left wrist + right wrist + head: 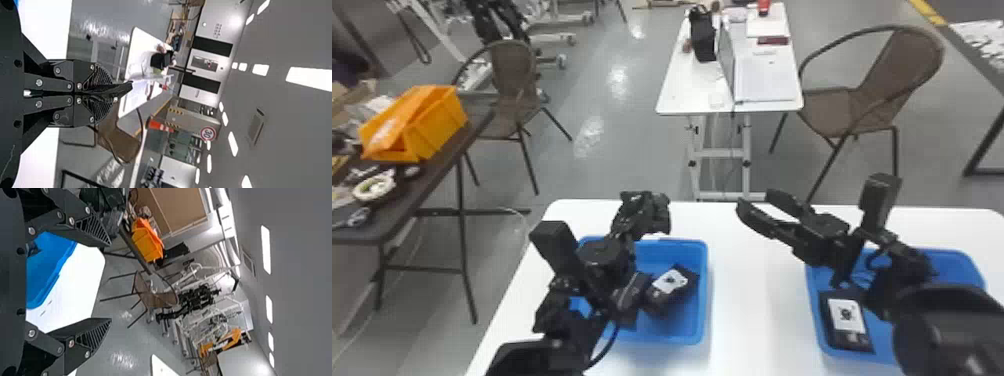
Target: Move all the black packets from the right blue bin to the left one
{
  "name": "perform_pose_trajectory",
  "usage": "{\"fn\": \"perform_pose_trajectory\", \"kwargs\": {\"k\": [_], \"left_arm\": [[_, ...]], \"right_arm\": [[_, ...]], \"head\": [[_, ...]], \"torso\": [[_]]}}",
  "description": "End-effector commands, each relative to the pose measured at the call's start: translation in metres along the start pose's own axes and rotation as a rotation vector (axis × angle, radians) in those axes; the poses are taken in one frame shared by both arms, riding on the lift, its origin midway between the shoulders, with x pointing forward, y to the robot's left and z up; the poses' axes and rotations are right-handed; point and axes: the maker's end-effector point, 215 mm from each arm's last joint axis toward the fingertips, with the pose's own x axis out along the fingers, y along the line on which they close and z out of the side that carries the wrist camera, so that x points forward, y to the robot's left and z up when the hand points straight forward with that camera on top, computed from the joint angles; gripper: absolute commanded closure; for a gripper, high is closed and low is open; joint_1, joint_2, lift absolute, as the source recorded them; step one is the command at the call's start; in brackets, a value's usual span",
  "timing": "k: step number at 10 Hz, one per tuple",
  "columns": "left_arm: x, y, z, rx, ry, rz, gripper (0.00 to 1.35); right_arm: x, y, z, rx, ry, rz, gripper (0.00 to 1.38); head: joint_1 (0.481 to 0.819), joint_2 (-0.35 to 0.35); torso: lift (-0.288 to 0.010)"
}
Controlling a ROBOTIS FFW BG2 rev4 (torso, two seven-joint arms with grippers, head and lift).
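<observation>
Your white table (757, 280) held the left bin (703, 305), lower center, and right bin (952, 257), lower right, your left gripper (128, 87) closed, right gripper (754, 199) open and empty, the transfer seemingly partway: black packets (673, 281) in the first, at least one packet (847, 320) to go in the second.

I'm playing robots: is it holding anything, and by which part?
Nothing is held: the left gripper is shut and empty, the right gripper open and empty.

Glossy grey flr. (612, 175), far white tbl. (682, 97), brown chairs (904, 65), dark tbl. (429, 172), bright lts. (309, 76) in grey ceil. (293, 35)
</observation>
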Motion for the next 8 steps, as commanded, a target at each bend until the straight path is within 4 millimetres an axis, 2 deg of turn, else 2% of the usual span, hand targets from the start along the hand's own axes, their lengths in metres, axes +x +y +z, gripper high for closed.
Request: {"fn": "perform_pose_trajectory", "kwargs": {"k": [1, 2, 3, 4, 5, 6, 8], "left_arm": [[-0.019, 0.040, -0.030, 0.144, 0.065, 0.073, 1.22], [-0.034, 0.060, -0.044, 0.199, 0.082, 0.118, 1.22], [-0.049, 0.078, -0.054, 0.173, 0.078, 0.176, 1.05], [-0.059, 0.085, -0.044, 0.157, 0.015, 0.193, 0.59], [-0.061, 0.083, -0.032, 0.145, -0.044, 0.194, 0.28], [-0.058, 0.079, -0.028, 0.132, -0.058, 0.187, 0.09], [-0.052, 0.070, -0.024, 0.098, -0.073, 0.173, 0.09]], "right_arm": [[-0.024, -0.021, -0.014, 0.014, 0.009, -0.062, 0.21], [-0.034, -0.030, -0.020, 0.007, 0.019, -0.087, 0.21], [-0.040, -0.035, -0.021, -0.007, 0.024, -0.104, 0.21], [-0.044, -0.039, -0.022, -0.013, 0.027, -0.114, 0.21], [-0.049, -0.044, -0.022, -0.023, 0.032, -0.128, 0.21], [-0.058, -0.053, -0.026, -0.046, 0.053, -0.162, 0.21], [-0.089, -0.075, -0.041, -0.056, 0.081, -0.292, 0.21]], "head": [[0.695, 0.173], [0.695, 0.178], [0.695, 0.190], [0.695, 0.205], [0.695, 0.210], [0.695, 0.214], [0.695, 0.189]], "torso": [[0.000], [0.000], [0.000], [0.000], [0.000], [0.000], [0.000]]}}
